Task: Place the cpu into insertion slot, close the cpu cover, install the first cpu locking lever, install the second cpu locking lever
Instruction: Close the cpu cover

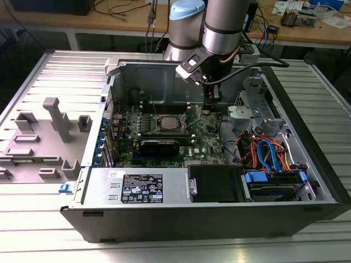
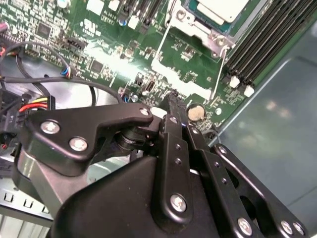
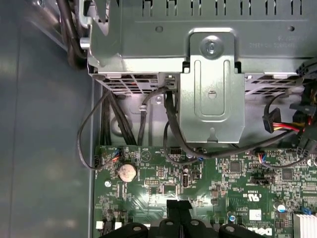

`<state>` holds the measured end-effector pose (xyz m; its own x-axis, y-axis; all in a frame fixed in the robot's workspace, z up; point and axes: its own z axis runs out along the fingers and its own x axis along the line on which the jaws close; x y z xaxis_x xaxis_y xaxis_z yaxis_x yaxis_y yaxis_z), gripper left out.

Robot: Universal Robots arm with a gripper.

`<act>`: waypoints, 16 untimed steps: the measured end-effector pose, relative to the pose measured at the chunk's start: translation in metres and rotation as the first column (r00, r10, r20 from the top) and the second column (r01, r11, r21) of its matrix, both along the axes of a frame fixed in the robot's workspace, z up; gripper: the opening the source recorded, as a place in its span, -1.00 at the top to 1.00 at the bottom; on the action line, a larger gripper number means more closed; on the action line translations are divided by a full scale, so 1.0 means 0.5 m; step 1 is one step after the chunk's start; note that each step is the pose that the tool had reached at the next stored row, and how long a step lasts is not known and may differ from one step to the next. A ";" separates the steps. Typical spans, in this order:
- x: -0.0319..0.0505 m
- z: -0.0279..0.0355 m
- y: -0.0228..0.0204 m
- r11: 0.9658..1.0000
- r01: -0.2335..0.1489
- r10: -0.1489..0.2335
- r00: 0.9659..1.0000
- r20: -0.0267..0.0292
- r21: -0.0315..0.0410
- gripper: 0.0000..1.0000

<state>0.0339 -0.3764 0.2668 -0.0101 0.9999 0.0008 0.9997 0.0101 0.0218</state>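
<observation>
Cpu (image 2: pixel 222 9) — flat, pale silver-grey square

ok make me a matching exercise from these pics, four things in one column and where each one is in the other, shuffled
Things
1. cpu
2. coin battery
3. gripper
4. grey plastic fixtures

Places
a. on the table, outside the case
b. hanging over the green board, inside the case
c. in the insertion slot
d. lying on the green board, near its edge

Pairs: 1-c, 2-d, 3-b, 4-a
</observation>
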 end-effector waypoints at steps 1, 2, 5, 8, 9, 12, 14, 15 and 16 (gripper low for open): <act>0.003 -0.001 0.0000 1.000 0.000 0.000 1.000 0.000 0.000 0.79; 0.007 -0.002 0.0001 1.000 0.000 0.000 1.000 -0.002 0.000 0.79; 0.013 -0.005 0.0000 1.000 0.000 0.000 1.000 -0.003 0.000 0.79; 0.013 -0.005 0.0001 1.000 0.000 0.000 1.000 -0.003 0.000 0.79; 0.014 -0.005 0.0001 1.000 0.000 0.000 1.000 -0.003 0.000 0.79; 0.014 -0.005 0.0001 1.000 0.000 0.000 1.000 -0.003 0.000 0.79; 0.014 -0.005 0.0001 1.000 0.000 0.000 1.000 -0.003 0.000 0.79; 0.014 -0.005 0.0000 1.000 0.000 0.000 1.000 -0.003 0.000 0.79; 0.014 -0.005 0.0001 1.000 0.000 0.000 1.000 -0.003 0.000 0.79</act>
